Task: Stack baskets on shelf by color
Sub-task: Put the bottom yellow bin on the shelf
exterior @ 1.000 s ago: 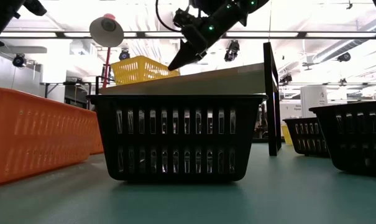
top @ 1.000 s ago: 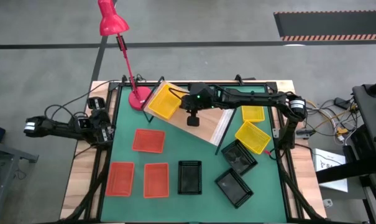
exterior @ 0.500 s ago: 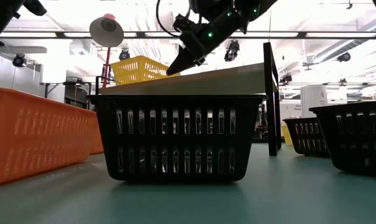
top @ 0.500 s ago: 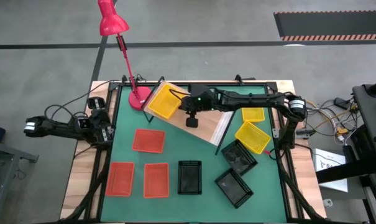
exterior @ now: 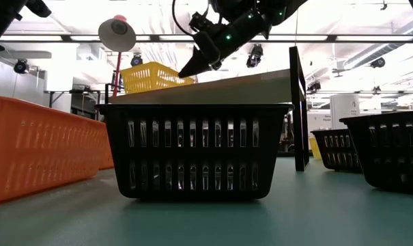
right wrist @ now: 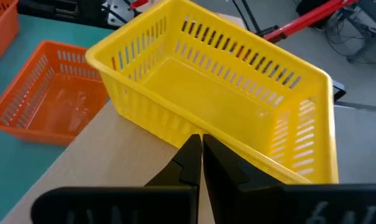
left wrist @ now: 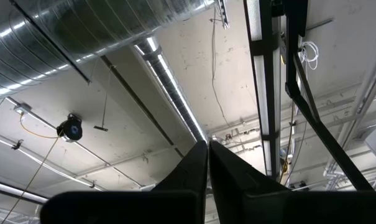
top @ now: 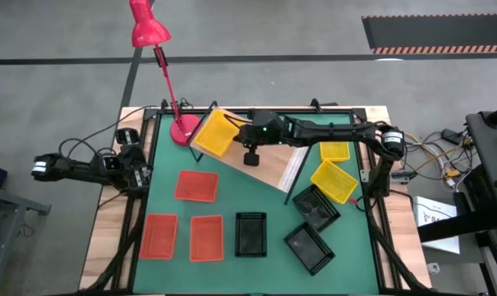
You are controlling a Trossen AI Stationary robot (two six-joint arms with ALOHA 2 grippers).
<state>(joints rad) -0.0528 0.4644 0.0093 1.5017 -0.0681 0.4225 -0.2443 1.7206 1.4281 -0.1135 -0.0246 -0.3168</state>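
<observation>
From above, a yellow plastic mesh basket (top: 216, 134) sits empty at the far-left end of the long light-wood shelf (top: 269, 168); two more yellow ones, three orange and three black lie empty on the green worktop (top: 273, 247). The right hand (top: 238, 136) reaches beside it; the left hand (top: 39, 168) waits off the worktop's left. The right wrist view alone shows its fingers (right wrist: 189, 152) pressed together against the basket's wall; the left wrist view shows fingers (left wrist: 197, 162) together, aimed at the ceiling.
</observation>
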